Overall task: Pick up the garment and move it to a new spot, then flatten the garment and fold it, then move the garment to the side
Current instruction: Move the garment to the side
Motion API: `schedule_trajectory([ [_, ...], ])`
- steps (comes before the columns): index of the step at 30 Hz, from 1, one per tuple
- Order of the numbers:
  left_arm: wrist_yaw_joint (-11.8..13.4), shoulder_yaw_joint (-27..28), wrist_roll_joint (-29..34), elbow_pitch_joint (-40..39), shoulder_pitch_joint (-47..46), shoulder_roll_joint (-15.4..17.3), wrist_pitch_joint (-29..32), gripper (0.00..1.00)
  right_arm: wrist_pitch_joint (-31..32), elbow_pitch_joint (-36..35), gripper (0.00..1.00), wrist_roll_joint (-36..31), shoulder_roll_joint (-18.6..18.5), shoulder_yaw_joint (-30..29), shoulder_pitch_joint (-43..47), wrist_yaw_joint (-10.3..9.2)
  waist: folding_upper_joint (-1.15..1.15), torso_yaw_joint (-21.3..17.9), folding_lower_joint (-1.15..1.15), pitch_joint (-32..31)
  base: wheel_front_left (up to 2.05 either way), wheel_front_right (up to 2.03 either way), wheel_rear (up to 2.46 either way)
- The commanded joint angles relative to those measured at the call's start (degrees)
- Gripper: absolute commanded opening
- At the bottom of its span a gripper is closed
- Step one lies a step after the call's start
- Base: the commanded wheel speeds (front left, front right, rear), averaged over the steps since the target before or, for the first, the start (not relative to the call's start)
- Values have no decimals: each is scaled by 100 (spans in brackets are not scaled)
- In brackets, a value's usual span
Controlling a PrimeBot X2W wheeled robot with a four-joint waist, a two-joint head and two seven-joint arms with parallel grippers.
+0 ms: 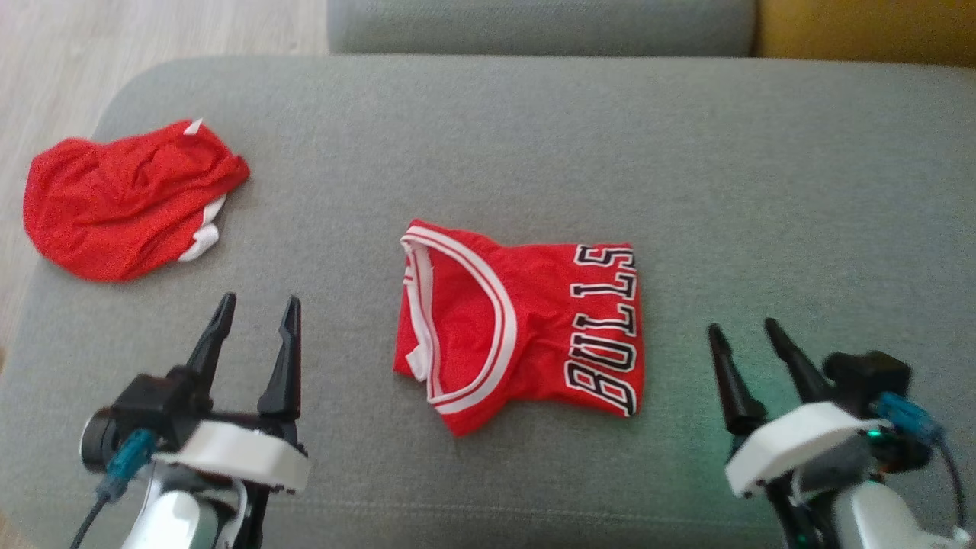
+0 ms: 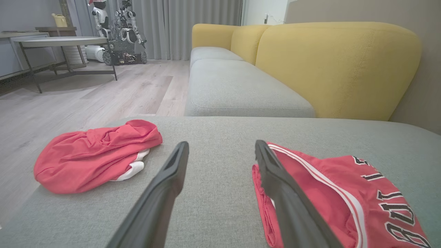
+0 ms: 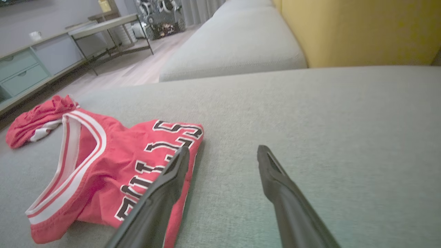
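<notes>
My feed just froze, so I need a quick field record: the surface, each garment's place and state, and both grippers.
surface: grey cushion
main garment: BULLS jersey, folded, lettering up, mid-cushion
other garment: crumpled red garment, bunched at the cushion's far left edge
left gripper: open, empty, between the two garments
right gripper: open, empty, right of the jersey, not touching it

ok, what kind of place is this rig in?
Probably a living room, maybe a staged one: long grey fabric sofa seat with yellow padded backrest, round grey metal-legged table on pale wood-plank floor, grey curtains.
</notes>
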Motion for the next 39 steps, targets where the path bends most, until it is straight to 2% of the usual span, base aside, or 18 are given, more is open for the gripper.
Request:
schedule_trajectory([
  [1, -30, 200, -20, -133, -388, 61, -72, 100, -80, 47, 100, 89, -34, 259, -388, -4, 0, 170, 0, 208, 0, 0, 0],
  [7, -144, 144, -1, -2, -733, -80, -173, 100, -218, 1160, 100, 440, -33, 787, -1036, -4, 0, 406, 0, 570, 0, 0, 0],
  [16, -271, 184, 38, 150, -1011, -236, -239, 100, -180, 2391, 100, 694, -33, 1076, -1796, -4, 0, 484, 0, 898, 0, 0, 0],
  [17, -279, 201, 48, 160, -1025, -245, -242, 100, -173, 2472, 51, 733, -33, 1129, -1862, -4, 0, 469, 0, 920, 0, 0, 0],
  [18, -286, 218, 59, 168, -1034, -254, -245, 100, -155, 2536, 16, 756, -33, 1184, -1913, -4, 0, 449, 0, 938, 0, 0, 0],
  [19, -292, 239, 70, 173, -1039, -259, -247, 100, -131, 2581, 0, 771, -33, 1232, -1952, -4, 0, 421, 0, 958, 0, 0, 0],
  [25, -337, 429, 146, 96, -1028, -251, -251, 100, -191, 2471, 0, 569, -33, 1302, -2123, -4, 0, 53, 0, 1062, 0, 0, 0],
  [30, -369, 532, 220, -13, -970, -233, -251, 100, -110, 2154, 0, 163, -104, 1012, -2211, -4, 0, -427, 0, 1156, 0, 0, 0],
  [35, -419, 568, 273, -102, -992, -181, -252, 100, 109, 1760, 0, -88, -484, 559, -2316, -4, 0, -928, 0, 1304, 0, 0, 0],
  [39, -461, 562, 317, -177, -1107, -82, -243, 100, 306, 1533, 0, -166, -971, -10, -2657, -4, 0, -1318, 0, 1517, 0, 0, 0],
])
